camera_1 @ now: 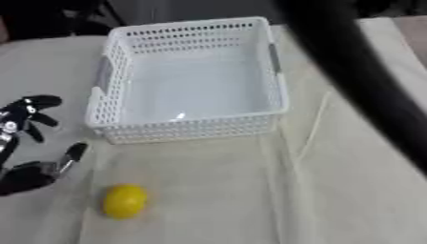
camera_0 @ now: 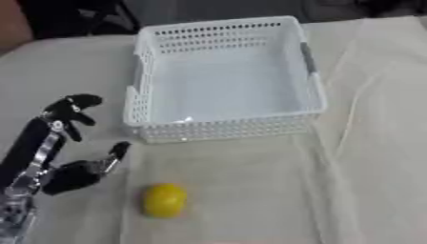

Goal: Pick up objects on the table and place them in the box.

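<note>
Lemon (camera_0: 164, 200); dark arm (camera_1: 367, 81) only right-eye.

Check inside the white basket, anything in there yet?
Nothing visible inside the white basket: its floor shows bare. The near wall hides only a thin strip of floor behind it. The yellow ball sits on the cloth in front, beside the left robot hand.

One yellow fruit (camera_0: 164, 200), one white basket (camera_0: 223, 127)
</note>
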